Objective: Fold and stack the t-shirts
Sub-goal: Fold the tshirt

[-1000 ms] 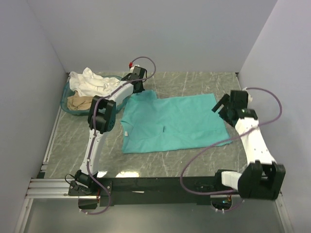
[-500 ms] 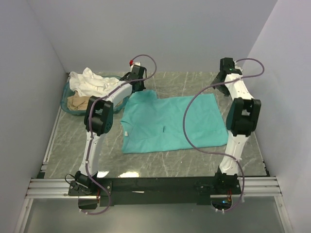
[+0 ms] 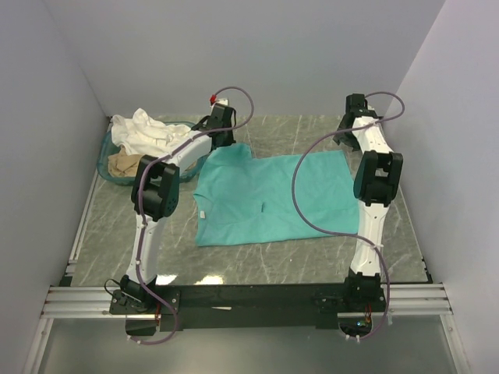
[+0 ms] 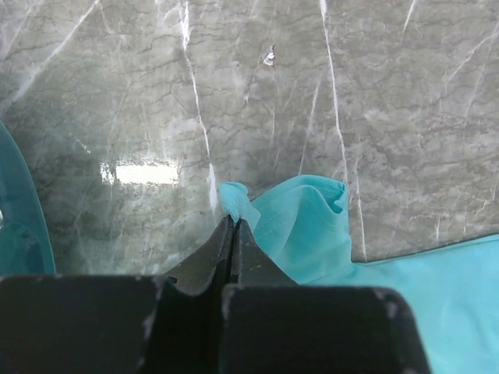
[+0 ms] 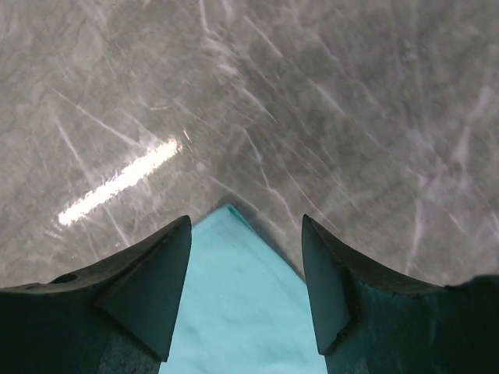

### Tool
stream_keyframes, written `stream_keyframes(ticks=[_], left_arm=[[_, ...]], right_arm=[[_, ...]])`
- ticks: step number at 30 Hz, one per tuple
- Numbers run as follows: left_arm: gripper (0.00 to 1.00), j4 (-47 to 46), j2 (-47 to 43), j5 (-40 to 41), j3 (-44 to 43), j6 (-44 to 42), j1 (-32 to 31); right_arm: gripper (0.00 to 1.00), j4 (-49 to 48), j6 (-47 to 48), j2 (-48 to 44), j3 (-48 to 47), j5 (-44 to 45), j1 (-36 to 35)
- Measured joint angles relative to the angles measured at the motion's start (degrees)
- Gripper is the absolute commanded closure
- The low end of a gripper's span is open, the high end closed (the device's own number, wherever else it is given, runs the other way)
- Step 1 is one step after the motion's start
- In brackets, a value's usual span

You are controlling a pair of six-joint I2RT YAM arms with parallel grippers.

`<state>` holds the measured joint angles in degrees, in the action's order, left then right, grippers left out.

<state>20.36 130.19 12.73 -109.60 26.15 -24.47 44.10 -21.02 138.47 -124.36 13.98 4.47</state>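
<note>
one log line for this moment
left gripper: shut on teal shirt far-left corner | right gripper: open over far-right corner | white shirt, beige shirt: in basket | fold: not started

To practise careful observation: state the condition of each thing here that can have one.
Teal-green cloth t-shirt: spread flat, unfolded.
Left gripper: shut on its corner.
Right gripper: open, over another corner.
Oval teal plastic basket: holds crumpled white cloth shirt and beige cloth shirt.
</note>
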Motion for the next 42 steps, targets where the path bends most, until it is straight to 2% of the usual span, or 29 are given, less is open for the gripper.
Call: stream_keyframes(ticks=[4,6,11,19,20,22,27,31,42], left_arm=[[1.0,0.0,0.0,-0.1,0.1,0.0,-0.2],[1.0,-0.2,-0.2,-0.1,0.7,0.0,-0.3],[1.0,-0.4,-0.5,-0.1,2.0,0.0,-0.3],[1.0,-0.4,-1.1,-0.1,2.6,0.0,-0.5],[1.0,-0.4,-1.1,-0.3,2.6,0.0,-0.5],[1.0,-0.4,-1.1,-0.5,2.6,0.0,-0.5],[1.0,-0.6,-1.8,-1.0,2.9,0.0,-0.5],[1.0,-1.4,-4.2,-1.2,5.5,0.0,-0.8],[1.0,-8.7,-18.8,-3.9,23.1,-1.0,-3.0]], right_arm=[[0.4,-1.3,2.1,2.9,-0.5,-1.8,0.0],[0.48,-1.7,2.7,4.0,-1.0,-2.9,0.0],[0.75,-2.9,3.6,4.4,-1.3,-4.4,0.0],[0.84,-6.1,4.5,2.4,2.9,-4.3,-0.2],[0.92,-6.2,4.6,2.2,3.3,-4.2,-0.3],[1.0,-6.5,5.2,1.7,4.1,-3.9,-0.4],[1.0,-7.0,6.1,1.0,5.2,-3.0,-0.8],[1.0,-8.0,6.7,-2.1,10.0,-3.0,-1.1],[1.0,-16.5,5.7,-22.6,31.8,-3.9,-2.0]])
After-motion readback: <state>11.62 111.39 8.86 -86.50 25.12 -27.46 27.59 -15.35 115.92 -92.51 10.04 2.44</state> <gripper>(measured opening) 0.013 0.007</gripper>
